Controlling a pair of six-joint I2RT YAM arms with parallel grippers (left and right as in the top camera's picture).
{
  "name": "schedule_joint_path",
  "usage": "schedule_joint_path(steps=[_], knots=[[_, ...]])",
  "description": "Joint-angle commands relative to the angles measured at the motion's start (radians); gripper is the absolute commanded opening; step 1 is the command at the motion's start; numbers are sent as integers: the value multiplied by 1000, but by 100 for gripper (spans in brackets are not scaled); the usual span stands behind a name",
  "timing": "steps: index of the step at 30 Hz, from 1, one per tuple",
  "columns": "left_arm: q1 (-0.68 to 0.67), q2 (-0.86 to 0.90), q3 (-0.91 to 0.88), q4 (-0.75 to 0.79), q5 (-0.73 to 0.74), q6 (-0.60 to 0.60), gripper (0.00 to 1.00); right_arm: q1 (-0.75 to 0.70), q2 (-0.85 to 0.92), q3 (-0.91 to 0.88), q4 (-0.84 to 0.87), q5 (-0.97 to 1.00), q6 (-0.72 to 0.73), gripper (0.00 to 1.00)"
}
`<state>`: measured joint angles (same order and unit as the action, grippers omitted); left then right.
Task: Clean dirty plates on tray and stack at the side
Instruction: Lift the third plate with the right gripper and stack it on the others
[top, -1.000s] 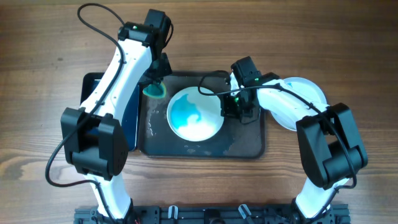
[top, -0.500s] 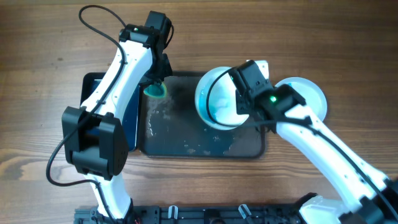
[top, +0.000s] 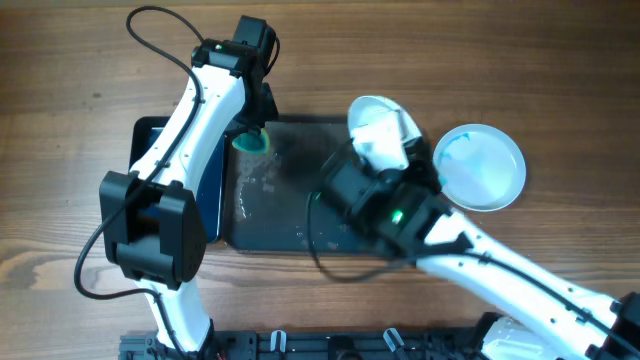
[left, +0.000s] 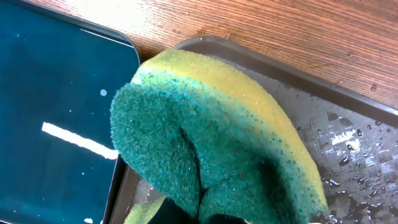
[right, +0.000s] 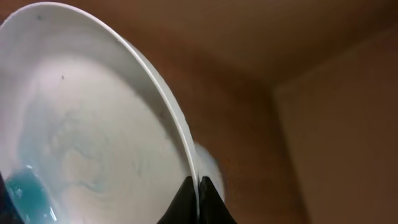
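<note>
My right gripper (right: 198, 190) is shut on the rim of a white plate (right: 93, 124) and holds it tilted, high above the right end of the dark tray (top: 290, 215). The plate (top: 373, 120) carries a pale blue swirl and a blue patch at its lower edge. My left gripper (top: 250, 128) is shut on a green and yellow sponge (left: 211, 143) just over the tray's far left corner (left: 348, 137). Another white plate (top: 482, 167), faintly bluish, lies on the table to the right of the tray. No third plate shows apart from these.
A glossy dark blue-black tray (top: 212, 190) lies against the dark tray's left side, also in the left wrist view (left: 56, 93). The dark tray's floor is wet with droplets. The raised right arm (top: 380, 210) covers the tray's right half from above.
My right gripper has lifted the plate off the tray, tilted it and carried it up and to the right. The left gripper with the sponge has stayed at the tray's far left corner.
</note>
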<state>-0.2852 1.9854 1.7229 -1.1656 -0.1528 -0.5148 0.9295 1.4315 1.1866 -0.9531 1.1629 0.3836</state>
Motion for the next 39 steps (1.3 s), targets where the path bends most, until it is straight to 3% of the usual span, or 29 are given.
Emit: schedule_joint_path(steps=[1,8,20,24,28,30,35,39], knots=[[2,12,-6,3,-13,-18,4,102,-9,14,42,336,-74,4],[2,12,-6,3,-13,-18,4,145,-9,14,227,359,-301,4],[2,12,-7,3,-13,-18,4,145,-9,14,288,333,-301,4],[2,12,-7,4,-9,-18,4,140,-9,12,247,-8,-249,4],[2,12,-7,14,42,-18,4,73,-8,-13,167,-372,60,4],[2,12,-7,14,44,-18,4,6,-8,-18,151,-569,142,4],[2,12,-7,11,44,-18,4,-212,-12,-16,167,-1032,169,4],[2,12,-7,13,44,-18,4,-401,-36,-15,161,-1231,200,4]])
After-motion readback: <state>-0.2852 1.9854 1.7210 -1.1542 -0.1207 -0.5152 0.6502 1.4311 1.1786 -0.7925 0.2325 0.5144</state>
